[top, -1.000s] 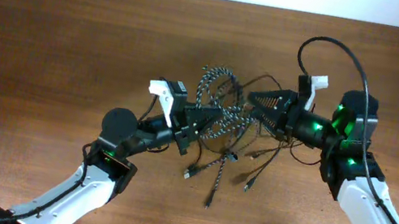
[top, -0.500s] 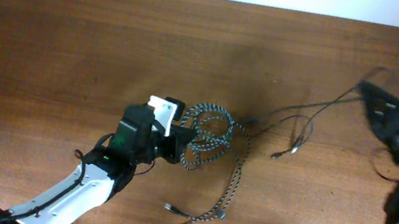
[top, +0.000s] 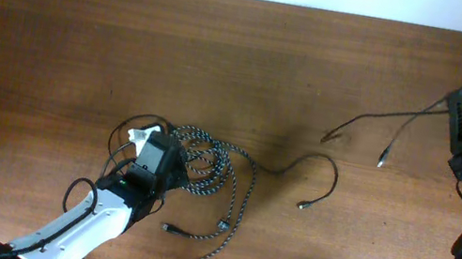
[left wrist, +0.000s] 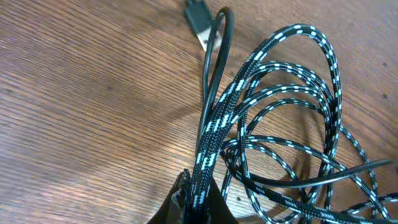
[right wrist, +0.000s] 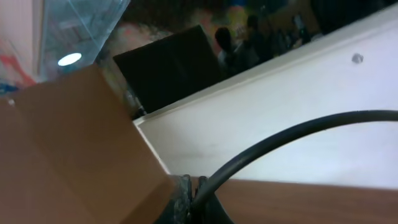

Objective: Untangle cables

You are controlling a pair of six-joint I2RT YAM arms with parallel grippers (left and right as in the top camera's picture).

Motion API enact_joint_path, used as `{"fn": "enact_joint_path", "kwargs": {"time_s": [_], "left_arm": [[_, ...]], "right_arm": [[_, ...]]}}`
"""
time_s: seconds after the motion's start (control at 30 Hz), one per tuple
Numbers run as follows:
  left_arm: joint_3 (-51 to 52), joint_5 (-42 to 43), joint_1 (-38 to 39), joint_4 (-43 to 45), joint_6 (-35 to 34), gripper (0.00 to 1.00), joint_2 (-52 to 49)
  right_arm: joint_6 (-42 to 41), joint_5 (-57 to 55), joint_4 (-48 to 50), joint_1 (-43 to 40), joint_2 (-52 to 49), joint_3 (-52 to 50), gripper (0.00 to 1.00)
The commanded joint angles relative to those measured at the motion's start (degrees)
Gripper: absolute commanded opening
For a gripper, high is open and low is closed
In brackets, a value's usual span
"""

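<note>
Left end effector (left wrist: 196, 200) clamped on braided black-and-white speckled cable (left wrist: 298, 93), coiled on brown wooden tabletop (top: 252, 66). Right end effector (right wrist: 194, 190), far right, pinches thin plain black cable (right wrist: 292, 134).

On the table (top: 56, 42), the braided cable (top: 207, 159) lies left — the thin cable (top: 362, 118) right.

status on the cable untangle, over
Left gripper shut on braided cable, coils bunched by it. Right gripper shut on thin black cable, out at right, apart from the coils. One black strand threads the braided coils.
</note>
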State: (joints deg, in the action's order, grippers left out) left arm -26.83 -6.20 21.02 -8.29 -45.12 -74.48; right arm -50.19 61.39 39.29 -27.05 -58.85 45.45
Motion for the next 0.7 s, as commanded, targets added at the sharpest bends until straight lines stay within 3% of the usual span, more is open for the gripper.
{"fn": "enact_joint_path", "kwargs": {"time_s": [0.0,0.07,0.1,0.13,0.17,0.27,0.33,0.4,0.47,0.5,0.57,0.6,0.63,0.67], "left_arm": [[0.39,2.40,-0.17,0.09,-0.48,0.00,-0.13],[0.39,2.32,-0.17,-0.28,-0.46,0.00,-0.13],[0.39,2.14,-0.17,-0.35,-0.46,0.00,-0.13],[0.39,1.90,-0.17,-0.35,-0.46,0.00,-0.13],[0.39,1.70,-0.17,-0.42,-0.44,0.00,-0.13],[0.39,0.85,-0.17,-1.27,-0.26,0.00,-0.13],[0.39,0.85,-0.17,-0.94,-0.28,0.00,-0.13],[0.39,0.85,-0.17,-0.92,-0.28,0.00,-0.13],[0.39,0.85,-0.17,-0.24,-0.28,0.00,-0.13],[0.39,0.85,-0.17,-0.09,-0.28,0.00,-0.13],[0.39,0.85,-0.17,0.11,-0.28,0.00,-0.13],[0.39,0.87,-0.17,0.11,-0.28,0.00,-0.13],[0.39,0.85,-0.17,0.13,-0.28,0.00,-0.13],[0.39,0.83,-0.17,0.35,-0.28,0.00,-0.13]], "right_arm": [[16.06,-10.69,-9.77,0.46,-4.72,11.34,0.04],[41.51,-28.79,-44.30,0.48,-8.48,30.58,0.04],[51.89,-46.10,-54.69,1.01,-9.99,38.03,0.04],[59.58,-70.07,-53.00,1.95,-12.24,39.89,0.04],[63.63,-81.50,-49.59,1.01,-15.47,39.85,0.04],[63.65,-86.84,-47.01,-11.54,-25.64,39.74,0.04],[62.90,-72.06,-52.35,-20.06,-30.97,37.94,0.04],[56.59,-72.46,-55.49,-24.76,-36.87,37.68,0.04],[56.52,-72.02,-59.71,-28.13,-43.34,37.66,0.05],[56.52,-71.63,-60.57,-28.63,-45.55,37.64,0.18],[56.50,-71.65,-62.55,-29.62,-48.63,37.57,0.34],[54.97,-71.65,-62.66,-30.05,-48.78,37.57,0.51],[54.18,-71.65,-63.12,-30.47,-48.78,37.57,0.85],[54.16,-71.63,-63.19,-30.47,-48.78,37.57,0.99]]}}
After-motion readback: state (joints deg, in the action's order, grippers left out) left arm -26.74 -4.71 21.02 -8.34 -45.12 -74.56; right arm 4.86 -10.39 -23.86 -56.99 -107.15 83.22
